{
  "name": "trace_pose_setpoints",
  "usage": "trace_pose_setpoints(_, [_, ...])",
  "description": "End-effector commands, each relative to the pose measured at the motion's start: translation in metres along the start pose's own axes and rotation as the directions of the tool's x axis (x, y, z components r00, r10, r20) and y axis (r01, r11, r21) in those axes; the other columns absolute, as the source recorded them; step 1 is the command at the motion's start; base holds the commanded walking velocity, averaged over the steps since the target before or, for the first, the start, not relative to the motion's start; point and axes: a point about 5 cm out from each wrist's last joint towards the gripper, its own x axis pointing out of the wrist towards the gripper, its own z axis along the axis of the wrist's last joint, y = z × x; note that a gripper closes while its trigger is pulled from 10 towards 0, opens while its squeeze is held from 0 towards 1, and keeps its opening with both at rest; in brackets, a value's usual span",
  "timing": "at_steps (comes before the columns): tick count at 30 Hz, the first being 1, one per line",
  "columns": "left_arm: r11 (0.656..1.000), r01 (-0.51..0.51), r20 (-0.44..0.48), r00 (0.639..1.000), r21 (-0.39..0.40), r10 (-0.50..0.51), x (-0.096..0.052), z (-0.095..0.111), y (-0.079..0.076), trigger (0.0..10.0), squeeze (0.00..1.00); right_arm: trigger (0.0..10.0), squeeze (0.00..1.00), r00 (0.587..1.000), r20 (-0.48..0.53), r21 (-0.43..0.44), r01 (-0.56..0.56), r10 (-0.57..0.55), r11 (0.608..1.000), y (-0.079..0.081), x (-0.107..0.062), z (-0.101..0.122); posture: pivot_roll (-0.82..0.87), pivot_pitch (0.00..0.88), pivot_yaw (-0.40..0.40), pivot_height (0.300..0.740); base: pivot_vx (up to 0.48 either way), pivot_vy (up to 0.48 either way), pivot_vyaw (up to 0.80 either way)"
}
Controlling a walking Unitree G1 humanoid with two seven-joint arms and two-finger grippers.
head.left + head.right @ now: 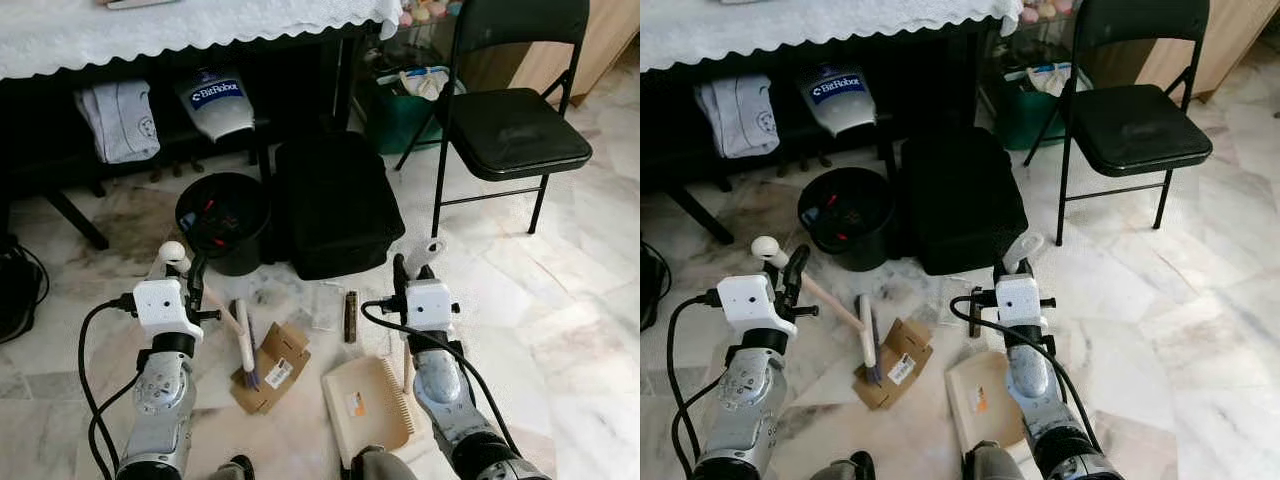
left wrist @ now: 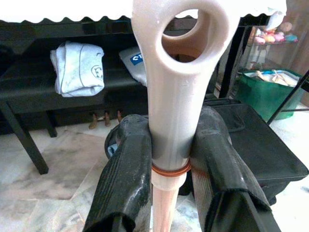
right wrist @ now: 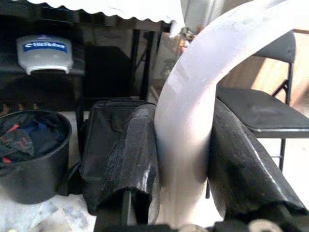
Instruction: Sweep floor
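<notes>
cream brush [image 1: 243,345] bristles on cardboard scrap [image 1: 272,367]; beige dustpan [image 1: 366,404] apparently flat on marble floor [image 1: 560,300]

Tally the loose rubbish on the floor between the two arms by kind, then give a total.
Flattened brown cardboard piece with a white label: 1
Clear crumpled plastic wrapper: 1
Small dark brown bar-shaped item: 1
Total: 3

Not counted: the beige hand brush held by the left gripper, and the beige dustpan held by the right gripper.

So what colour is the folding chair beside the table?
Black, seat and frame alike; the folding chair shows best in the left eye view.
</notes>
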Motion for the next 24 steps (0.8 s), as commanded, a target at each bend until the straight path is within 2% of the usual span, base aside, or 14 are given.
trace_pose_setpoints(1, [1.0, 0.004, -0.036, 0.999, -0.007, -0.004, -0.003, -0.006, 0.001, 10.0, 0.07, 10.0, 0.0, 0.999, -0.04, 0.029, 0.016, -0.015, 0.999, 0.0, -0.006, -0.007, 0.0, 0.257, -0.04, 0.74, 0.0, 0.0, 0.0])
trace_pose_setpoints(9, [1.0, 0.009, -0.036, 0.999, -0.01, -0.009, -0.001, -0.006, 0.0, 10.0, 0.06, 10.0, 0.0, 0.996, -0.077, 0.087, 0.042, -0.035, 0.995, -0.004, -0.011, -0.011, 0.0, 0.236, -0.047, 0.74, 0.0, 0.0, 0.0])
trace_pose_setpoints(15, [1.0, 0.011, -0.035, 0.999, -0.009, -0.011, 0.003, -0.005, 0.003, 10.0, 0.06, 10.0, 0.0, 0.985, -0.168, 0.2, 0.06, -0.026, 0.978, -0.009, -0.025, -0.024, -0.01, 0.211, -0.054, 0.74, 0.0, 0.0, 0.0])
trace_pose_setpoints(22, [0.999, 0.037, -0.048, 0.998, -0.019, -0.037, 0.002, -0.007, 0.001, 10.0, 0.06, 10.0, 0.0, 0.973, -0.232, 0.265, 0.061, 0.002, 0.962, -0.011, -0.041, -0.031, -0.02, 0.196, -0.057, 0.74, 0.0, 0.0, 0.0])
trace_pose_setpoints(24, [0.999, 0.041, -0.051, 0.998, -0.02, -0.042, 0.002, -0.008, 0.001, 10.0, 0.06, 10.0, 0.0, 0.964, -0.265, 0.257, 0.057, 0.013, 0.965, -0.011, -0.043, -0.034, -0.02, 0.195, -0.057, 0.74, 0.0, 0.0, 0.0])
